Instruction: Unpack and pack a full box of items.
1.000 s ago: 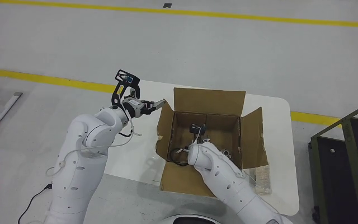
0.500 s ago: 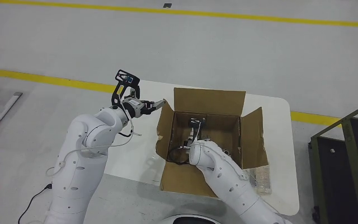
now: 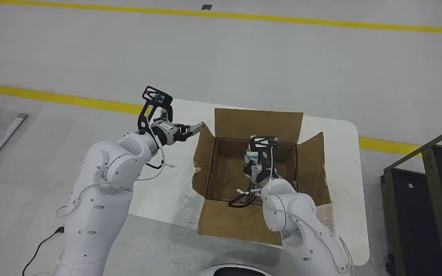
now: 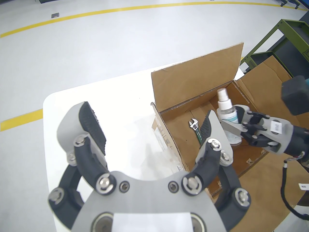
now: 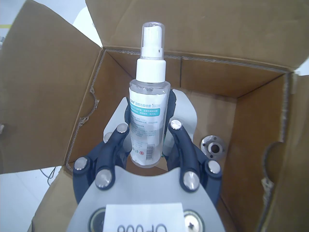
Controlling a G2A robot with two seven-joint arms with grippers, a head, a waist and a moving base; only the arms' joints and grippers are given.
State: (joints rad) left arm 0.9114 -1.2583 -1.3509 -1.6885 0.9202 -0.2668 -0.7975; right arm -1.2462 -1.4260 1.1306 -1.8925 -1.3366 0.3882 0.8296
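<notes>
DESK: Caption, please. What have you got in hand?

OPERATOR: Mid-unpack at the box. My right gripper is closed on a clear spray bottle, fingers pressed to either side of its labelled body. The bottle stands roughly upright inside the box, toward the rear wall; I cannot tell whether its base is off the box floor. My left gripper hangs spread wide and empty, outside the box, over the table off the box's left side.

DESK: Anything else in the box?

OPERATOR: A green-handled wrench lies on the box floor near the middle. A metal flange lies on the floor toward the right wall.

DESK: What could spoil it from here?

OPERATOR: Three things, as I judge it.
- The bottle is smooth, round plastic (neck and cap stand free above my fingers). A quick swing could let it pivot or slide out and drop onto the flange or the wrench.
- The tall cap sits close to the box's rear wall. If I carry the bottle out sideways before it is above the rim, it could catch the cardboard and drag the light box across the table.
- The clear cap looks only pushed on. A knock against the box might pop it off.
</notes>
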